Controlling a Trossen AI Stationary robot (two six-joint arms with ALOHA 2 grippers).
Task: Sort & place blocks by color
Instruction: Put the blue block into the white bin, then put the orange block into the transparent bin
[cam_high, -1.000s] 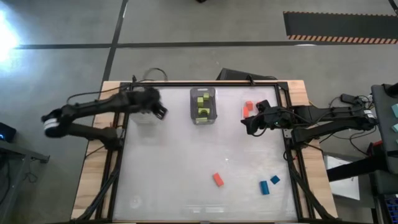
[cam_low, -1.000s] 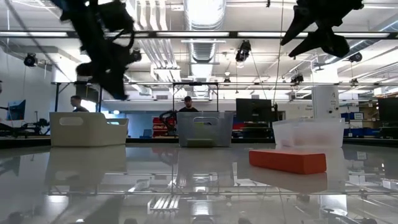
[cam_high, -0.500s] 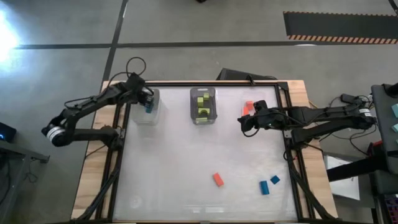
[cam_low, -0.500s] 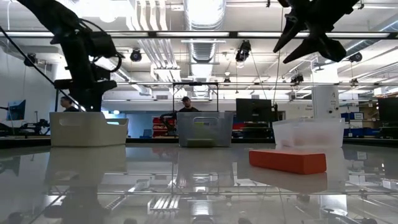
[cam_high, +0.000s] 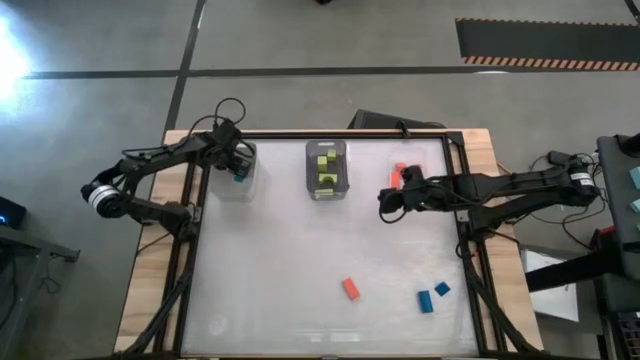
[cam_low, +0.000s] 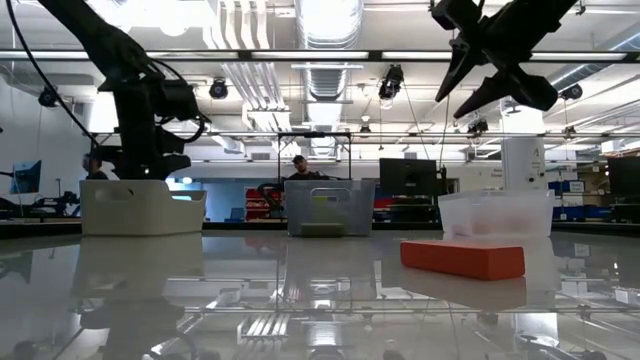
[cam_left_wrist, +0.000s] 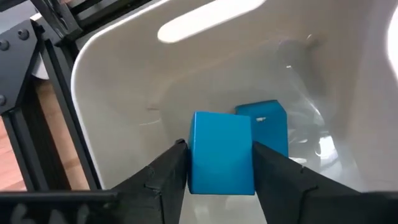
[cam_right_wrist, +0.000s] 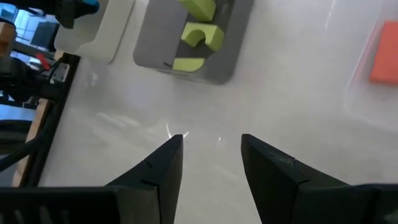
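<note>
My left gripper (cam_high: 240, 166) hangs over the white left bin (cam_high: 232, 182) at the table's far left, shut on a blue block (cam_left_wrist: 222, 152). A second blue block (cam_left_wrist: 268, 121) lies on that bin's floor. My right gripper (cam_high: 386, 206) hovers open above the table, between the grey middle bin (cam_high: 326, 186) with its lime green blocks (cam_right_wrist: 200, 32) and the clear right bin (cam_high: 420, 160), which holds an orange-red block (cam_high: 400, 172). One orange-red block (cam_high: 350, 288) and two blue blocks (cam_high: 425, 301) (cam_high: 441, 288) lie flat on the near right of the table. My left gripper pinches the blue block between its two fingers, one on each of two opposite side faces (cam_left_wrist: 198, 155). The fingers come from above, pointing down into the white bin. The block sits upright in the hold beside the other blue block. Whether it touches the bin floor, I cannot tell.
The three bins stand in a row along the far edge of the table. A black frame (cam_high: 470, 250) runs round the table. In the low view the orange-red block (cam_low: 462, 258) lies in front of the clear bin (cam_low: 497, 213), and people show in the room behind.
My left gripper, carrying the blue block, has moved toward the table's far left corner and come down into the white bin. My right gripper, still open, has drifted a little toward the table's left, away from the clear bin.
</note>
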